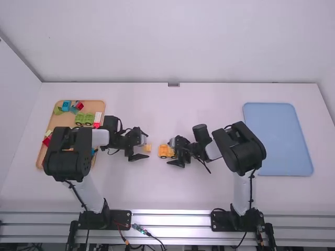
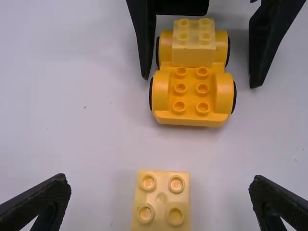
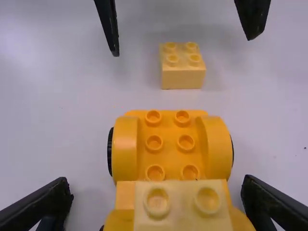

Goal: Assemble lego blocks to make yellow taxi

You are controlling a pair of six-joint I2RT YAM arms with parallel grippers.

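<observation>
- The yellow-orange wheeled plastic chassis [image 2: 190,98] is flanked, on the desk [image 1: 199,191], by the right pincer [image 3: 156,187], spread open.
- Off the chassis's bare studded end, along its long axis, a loose pale-yellow plastic brick [image 2: 161,198] is set.
- That brick is bracketed by the nearer left pincer [image 2: 161,190], also parted.

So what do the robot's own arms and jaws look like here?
The left arm and right arm have white links and bulky, rounded black joint housings, with thin black cables running alongside. Their jaws are black, tapering to narrow tips.
</observation>
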